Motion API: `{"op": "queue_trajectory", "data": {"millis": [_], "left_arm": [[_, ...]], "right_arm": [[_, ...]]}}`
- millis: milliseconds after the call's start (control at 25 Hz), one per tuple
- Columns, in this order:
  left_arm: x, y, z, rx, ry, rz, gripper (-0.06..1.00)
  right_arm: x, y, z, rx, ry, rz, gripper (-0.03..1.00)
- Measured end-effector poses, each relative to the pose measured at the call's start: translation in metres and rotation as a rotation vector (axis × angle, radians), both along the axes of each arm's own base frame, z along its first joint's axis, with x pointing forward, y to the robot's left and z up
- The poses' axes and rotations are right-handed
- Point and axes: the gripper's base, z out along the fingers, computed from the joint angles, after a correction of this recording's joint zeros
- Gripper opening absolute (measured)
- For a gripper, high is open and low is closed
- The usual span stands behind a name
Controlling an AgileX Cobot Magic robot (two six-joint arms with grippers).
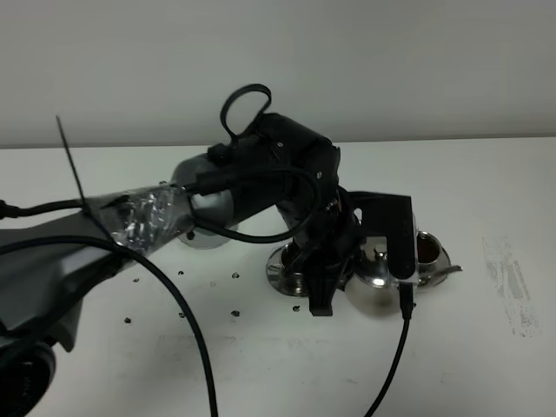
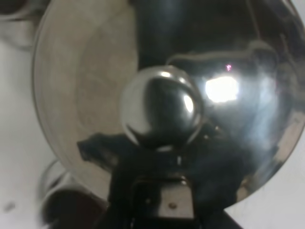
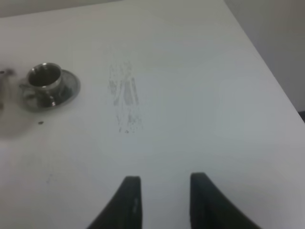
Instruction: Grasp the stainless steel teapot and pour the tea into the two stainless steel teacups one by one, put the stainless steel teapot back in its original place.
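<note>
The stainless steel teapot (image 1: 375,294) is right of the table's middle, between the two teacups, and tilted. Its knobbed lid (image 2: 162,107) fills the left wrist view. My left gripper (image 1: 343,261) reaches across from the left and is shut on the teapot's handle, which its dark body hides. One teacup (image 1: 428,248) stands on its saucer just right of the teapot and also shows in the right wrist view (image 3: 44,76). The other teacup shows in part on its saucer (image 1: 280,268), under the arm. The round trivet (image 1: 204,236) lies further left, half hidden. My right gripper (image 3: 164,200) is open and empty over bare table.
Black cables (image 1: 195,330) from the left arm hang over the front of the white table. A grey scuff mark (image 1: 512,282) is on the tabletop at the right. The table's right edge (image 3: 267,62) runs along a grey wall.
</note>
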Motion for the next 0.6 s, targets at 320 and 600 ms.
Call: {"op": "queue_trajectory", "data": {"millis": [320,600], "left_arm": [[0.007,0.062,0.041,-0.040,-0.057,0.153,0.21],[0.031,0.151,0.042,-0.037,-0.036,0.419,0.21]], "right_arm": [[0.000,0.000,0.000,0.000,0.000,0.000,0.24],[0.000,0.000,0.000,0.000,0.000,0.000,0.24]]}}
